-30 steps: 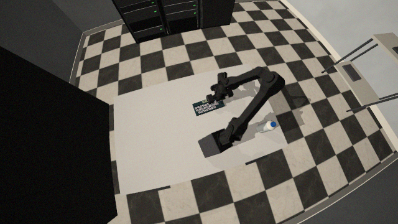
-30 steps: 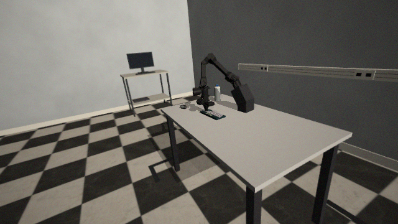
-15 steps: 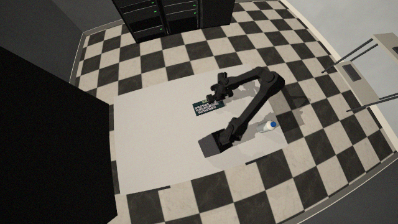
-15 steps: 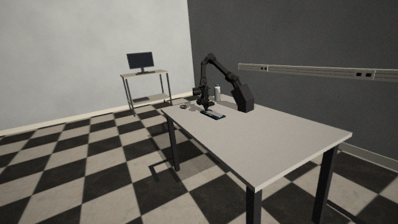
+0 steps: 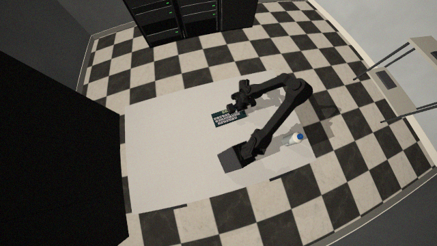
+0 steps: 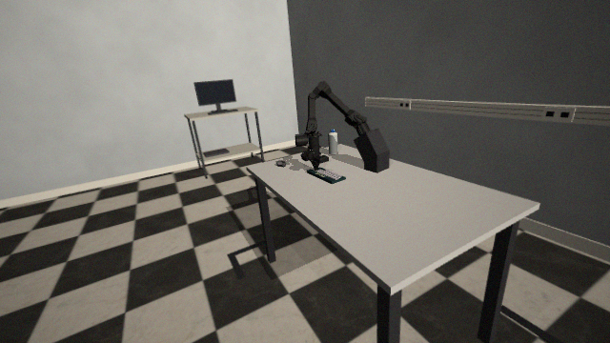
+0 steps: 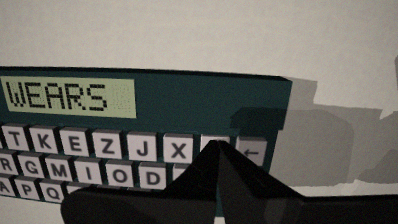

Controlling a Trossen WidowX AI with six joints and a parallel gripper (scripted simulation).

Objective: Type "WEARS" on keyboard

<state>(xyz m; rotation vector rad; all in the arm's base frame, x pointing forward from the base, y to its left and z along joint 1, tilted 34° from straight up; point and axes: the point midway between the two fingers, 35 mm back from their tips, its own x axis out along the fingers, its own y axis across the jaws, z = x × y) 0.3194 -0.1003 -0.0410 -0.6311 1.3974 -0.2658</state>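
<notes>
A small dark-green keyboard point(image 5: 229, 118) point(image 6: 326, 177) point(image 7: 210, 102) lies on the white table point(image 5: 171, 157) point(image 6: 405, 210). In the wrist view its display point(image 7: 67, 97) reads WEARS. My gripper point(image 7: 216, 147) point(image 5: 232, 110) point(image 6: 315, 166) is shut and empty. Its tip hangs over the top key row, on the key between the X key point(image 7: 178, 148) and the left-arrow key point(image 7: 251, 151), and hides that key's letter. I cannot tell whether the tip touches the key.
A white bottle with a blue cap point(image 5: 293, 138) point(image 6: 333, 142) stands on the table near the arm's base point(image 5: 235, 157) point(image 6: 374, 152). A small dark object point(image 6: 280, 163) lies by the table's far edge. A stand with a monitor point(image 6: 215, 92) is off the table.
</notes>
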